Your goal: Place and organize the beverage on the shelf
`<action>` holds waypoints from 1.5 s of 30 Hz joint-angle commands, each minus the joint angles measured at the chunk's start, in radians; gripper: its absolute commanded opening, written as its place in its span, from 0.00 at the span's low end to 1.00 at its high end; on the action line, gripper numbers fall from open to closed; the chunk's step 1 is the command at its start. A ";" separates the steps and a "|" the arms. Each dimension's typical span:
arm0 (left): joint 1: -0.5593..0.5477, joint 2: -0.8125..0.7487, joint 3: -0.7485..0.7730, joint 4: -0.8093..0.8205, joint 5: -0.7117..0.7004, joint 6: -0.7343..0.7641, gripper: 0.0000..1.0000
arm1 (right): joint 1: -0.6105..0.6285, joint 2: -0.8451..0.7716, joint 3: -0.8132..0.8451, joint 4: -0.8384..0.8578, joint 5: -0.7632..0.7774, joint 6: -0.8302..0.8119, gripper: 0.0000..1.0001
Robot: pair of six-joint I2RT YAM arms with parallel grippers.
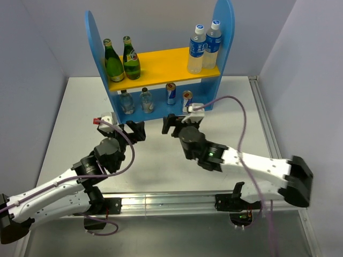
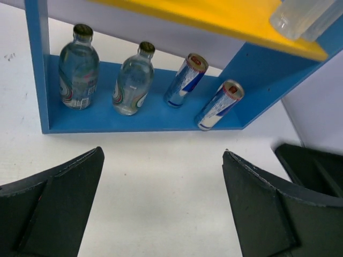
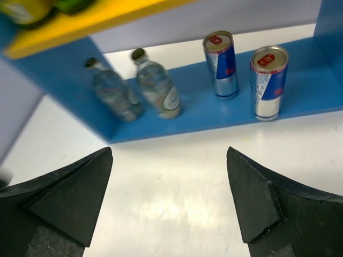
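The blue shelf (image 1: 94,37) stands at the back of the table with a yellow upper board (image 1: 161,63). Two dark green glass bottles (image 1: 113,61) stand on the board's left end. On the lower level stand two short clear bottles (image 1: 127,101) and two silver-blue-red cans (image 1: 171,93), also in the left wrist view (image 2: 78,67) (image 2: 185,80) and right wrist view (image 3: 156,83) (image 3: 220,65). My left gripper (image 1: 135,130) (image 2: 163,152) is open and empty, in front of the shelf. My right gripper (image 1: 177,124) (image 3: 169,152) is open and empty beside it.
Two taller clear plastic bottles with blue caps (image 1: 204,47) stand on the right end of the yellow board. A purple cable (image 1: 242,120) loops from the right wrist over the table. A metal rail (image 1: 161,199) runs along the table's near edge.
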 commanded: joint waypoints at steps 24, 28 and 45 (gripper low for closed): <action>-0.013 0.076 0.730 -0.745 -0.025 -0.105 0.99 | 0.164 -0.647 0.352 -0.905 0.160 0.061 1.00; -0.013 0.081 0.724 -0.736 -0.029 -0.096 0.99 | 0.164 -0.650 0.338 -0.890 0.160 0.044 1.00; -0.013 0.078 0.669 -0.671 -0.041 -0.059 0.99 | 0.163 -0.654 0.301 -0.812 0.141 -0.008 1.00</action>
